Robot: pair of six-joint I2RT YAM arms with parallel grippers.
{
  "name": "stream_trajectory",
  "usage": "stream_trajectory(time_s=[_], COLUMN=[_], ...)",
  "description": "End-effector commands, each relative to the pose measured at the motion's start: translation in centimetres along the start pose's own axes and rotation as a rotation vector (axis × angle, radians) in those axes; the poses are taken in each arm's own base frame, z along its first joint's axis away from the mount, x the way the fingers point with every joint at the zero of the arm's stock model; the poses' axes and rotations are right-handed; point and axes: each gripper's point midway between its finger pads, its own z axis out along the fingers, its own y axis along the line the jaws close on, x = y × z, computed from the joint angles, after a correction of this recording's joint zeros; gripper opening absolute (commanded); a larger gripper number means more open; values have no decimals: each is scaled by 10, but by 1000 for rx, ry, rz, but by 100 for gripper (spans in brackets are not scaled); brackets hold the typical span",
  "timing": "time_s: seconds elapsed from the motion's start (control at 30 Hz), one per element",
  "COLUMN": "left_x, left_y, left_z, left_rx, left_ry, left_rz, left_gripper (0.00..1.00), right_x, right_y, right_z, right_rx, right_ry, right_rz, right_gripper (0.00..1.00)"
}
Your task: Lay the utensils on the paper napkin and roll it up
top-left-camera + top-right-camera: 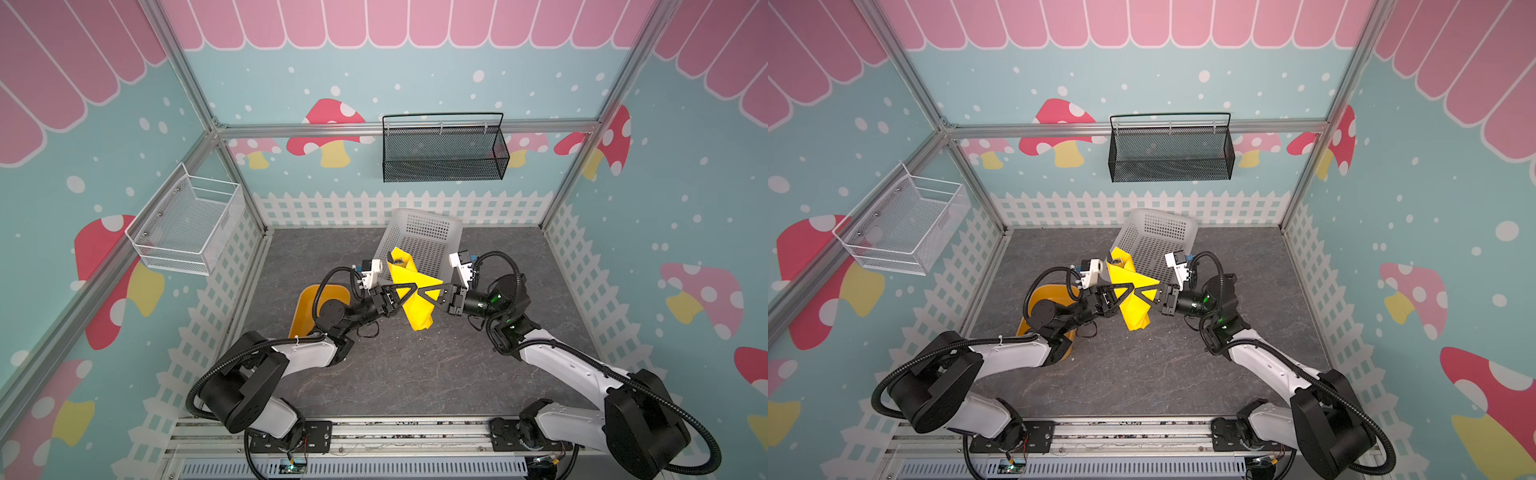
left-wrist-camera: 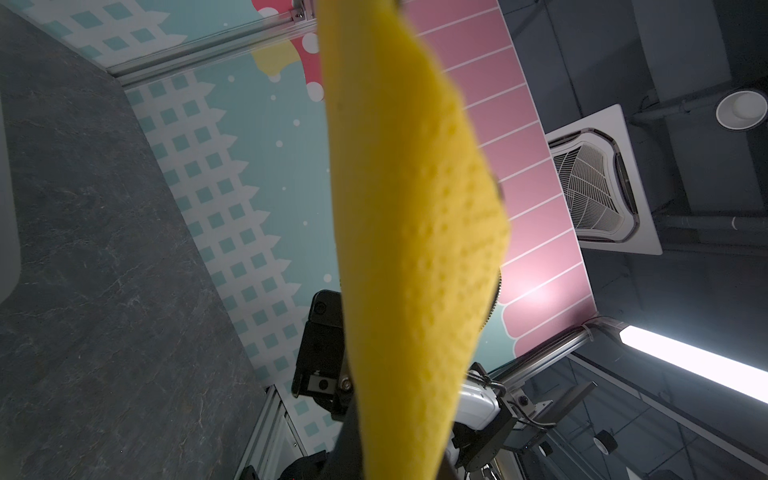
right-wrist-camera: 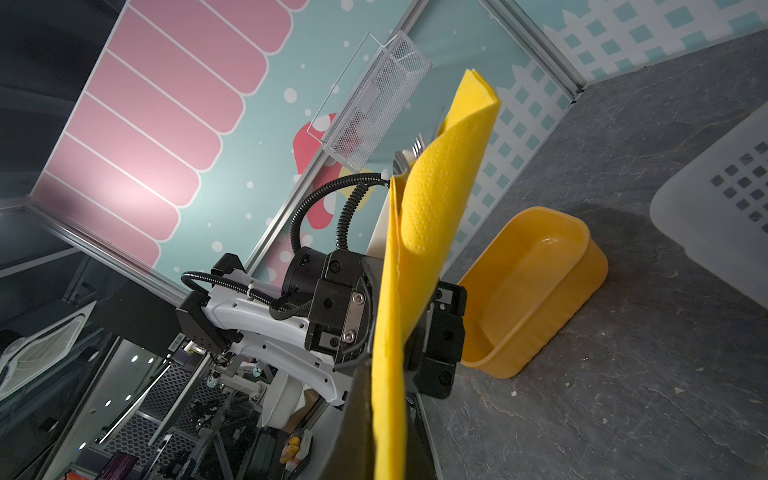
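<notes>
a: in a top view the napkin (image 1: pixel 415 313) is a loose roll held in the air above the table (image 1: pixel 415 374), just in front of the white basket (image 1: pixel 419 232). the left gripper (image 1: pixel 411 286) and right gripper (image 1: pixel 422 289) meet tip to tip at its middle, both pinched shut on the paper.

b: and the arms?

a: both reach in from the near corners, wrists level, fingers pointing at each other. the orange tray (image 1: pixel 305 307) sits under the left arm.

b: left wrist view?

a: the napkin (image 2: pixel 415 228) fills the middle, close and blurred, with dotted embossing. the jaws themselves barely show there.

b: right wrist view?

a: the roll (image 3: pixel 436 187) stands on end. the utensils (image 3: pixel 417 143) are inside it, with fork tines poking out of the top. the left gripper's black body shows on either side of the paper, and the tray (image 3: pixel 532 282) lies empty on the table beyond.

b: how to finish it well?

a: i'd say the roll is slack, with a flap hanging below. grip through to the metal, not paper alone, turn slowly, and hold it level so nothing slides out of the open end.
</notes>
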Motion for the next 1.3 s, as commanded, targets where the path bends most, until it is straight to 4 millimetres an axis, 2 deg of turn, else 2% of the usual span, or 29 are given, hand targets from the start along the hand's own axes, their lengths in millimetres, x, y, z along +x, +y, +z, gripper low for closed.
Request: stream_trajectory(time_s=[0.0,0.17,0.33,0.53,0.67,0.83,0.93,1.07,1.17,1.27], left_x=[-2,-1,-1,-2,-2,-2,-3,-4,-5,-6], left_y=[-24,-29,-29,-27,-24,-19,-17,-14,-14,-17], left_z=[-2,-3,-2,-2,-3,-4,-6,-7,-7,-7], left_rx=[66,75,77,66,37,-21,-48,-76,-82,-79], left_ry=[-6,-2,2,-3,-4,-5,-10,-18,-24,-27], left_rz=[58,77,90,103,122,151,164,173,179,182], left_gripper=[2,0,0,0,0,0,0,0,0,0], right_x=[-4,-6,-12,-25,-37,-52,-49,-35,-26,-19], right_y=[12,11,-6,-16,-9,16,39,57,59,49], right_z=[-5,-7,-14,-32,-47,-62,-53,-31,-17,-6], right_rx=[-27,1,157,332,422,470,381,270,283,344], right_ry=[-17,-33,-70,-143,-191,-234,-178,-50,-3,51], right_rz=[-48,-55,-74,-96,-139,-232,-279,-285,-310,-308], right_gripper=[3,17,34,43,47,48,47,40,35,35])
